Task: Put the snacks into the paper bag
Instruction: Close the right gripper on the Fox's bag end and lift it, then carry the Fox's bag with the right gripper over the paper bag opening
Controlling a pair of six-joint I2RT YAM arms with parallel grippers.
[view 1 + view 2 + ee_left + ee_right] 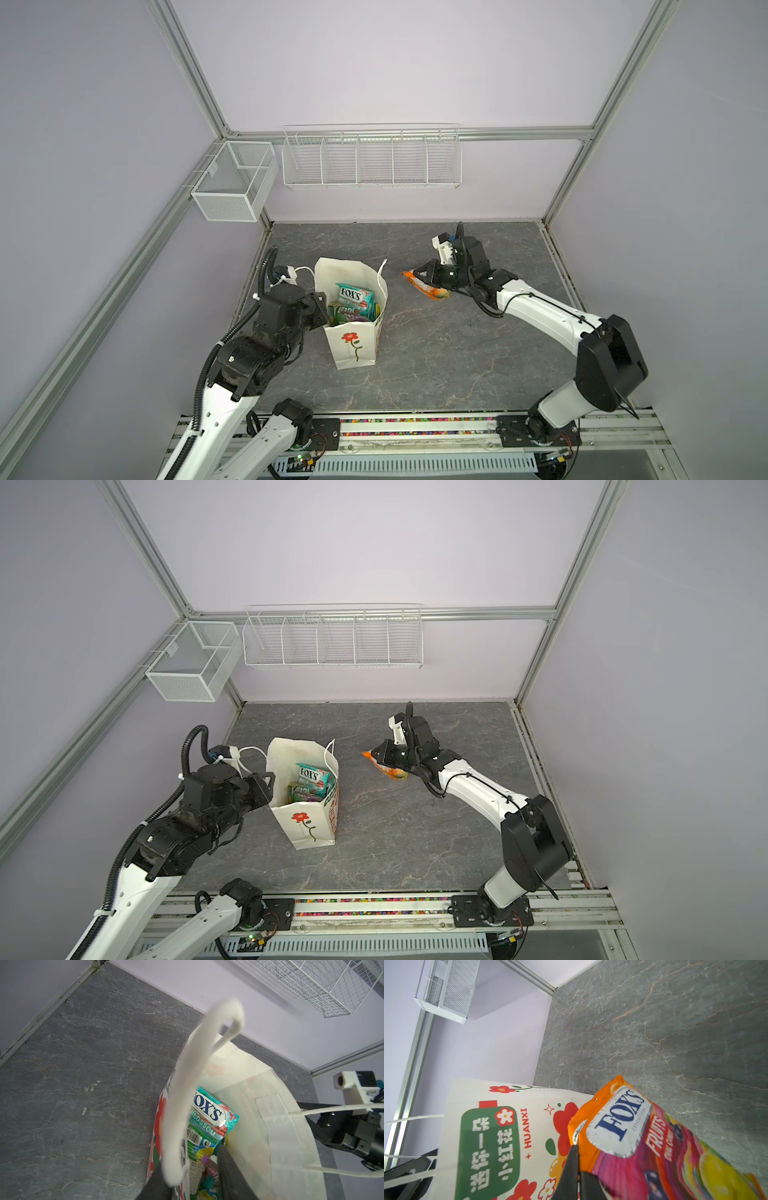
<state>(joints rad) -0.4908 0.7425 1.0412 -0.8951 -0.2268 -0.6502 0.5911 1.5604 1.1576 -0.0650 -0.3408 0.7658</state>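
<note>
R gripper (418,272) jaws clamped on orange FOX'S packet (623,1126) edge; L gripper (190,1160) jaws part-open, astride paper bag (353,351) rim.

One paper bag (353,349) is counted, with one orange packet (434,291) outside it. Inside it, one teal packet (354,296) is plainly made out, and the packets beneath are too hidden to be counted. Two arms are seen, the left arm (249,357) and the right arm (536,307), along with one wire basket (371,166) of five compartments and one mesh box (232,187).
</note>
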